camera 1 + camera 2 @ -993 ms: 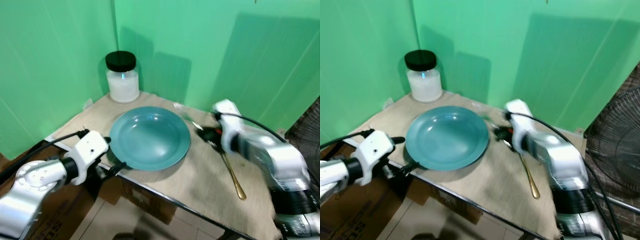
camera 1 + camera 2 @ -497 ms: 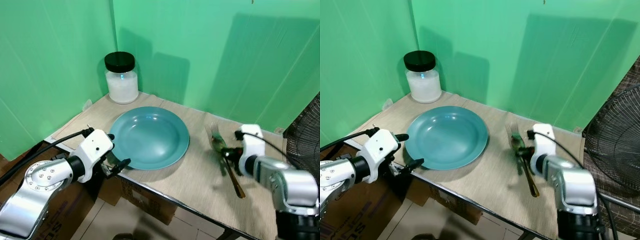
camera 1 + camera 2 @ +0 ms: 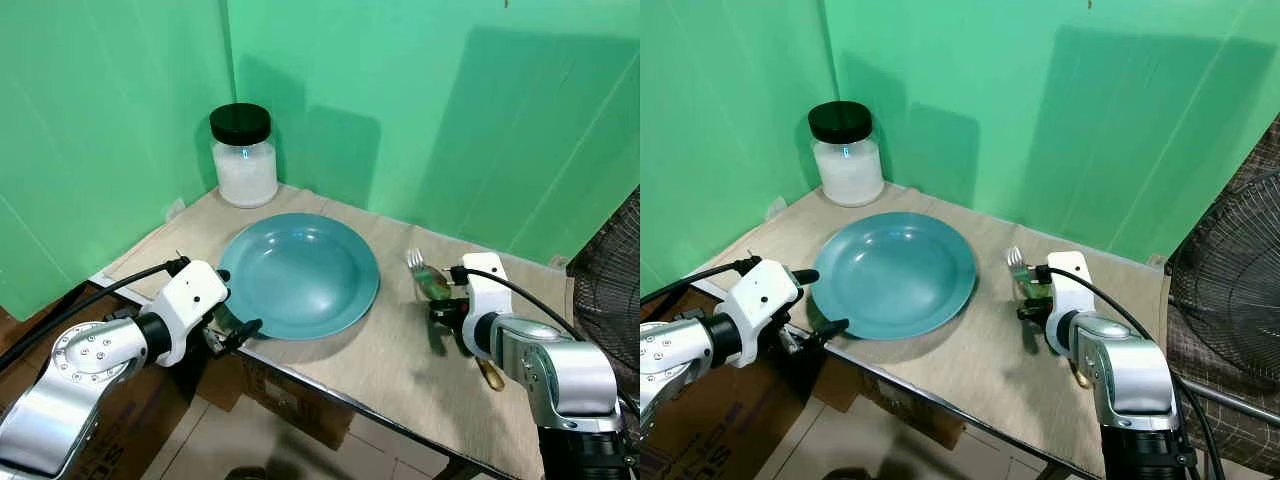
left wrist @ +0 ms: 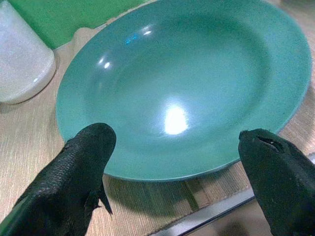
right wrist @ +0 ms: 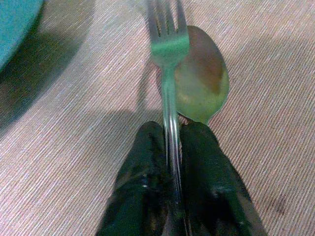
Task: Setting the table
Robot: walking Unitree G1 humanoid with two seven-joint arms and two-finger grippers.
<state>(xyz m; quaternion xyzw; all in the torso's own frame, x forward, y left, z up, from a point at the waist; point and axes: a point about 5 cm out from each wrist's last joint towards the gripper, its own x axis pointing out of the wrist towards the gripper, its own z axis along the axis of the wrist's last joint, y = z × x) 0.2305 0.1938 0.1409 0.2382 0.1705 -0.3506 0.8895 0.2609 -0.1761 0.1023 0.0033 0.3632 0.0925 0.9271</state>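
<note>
While my right gripper (image 5: 170, 147) pinches the fork (image 5: 168, 54) just above the spoon (image 5: 203, 83), right of the teal plate (image 3: 298, 273), I'm mid-placement. Next I'd lower it flat beside the spoon and let go; my left gripper (image 4: 182, 162) hangs spread wide at the plate's near rim

A teal plate (image 4: 187, 64) takes up most of the left wrist view, a bright glare spot near its middle, sitting on a woven tan table (image 4: 29, 142). At about ten o'clock a white jar (image 4: 19, 59) stands just beside the plate's rim. The left gripper (image 4: 179, 177) is spread wide, one black finger (image 4: 74, 182) at seven o'clock and the other at four o'clock, both reaching over the plate's near rim.
</note>
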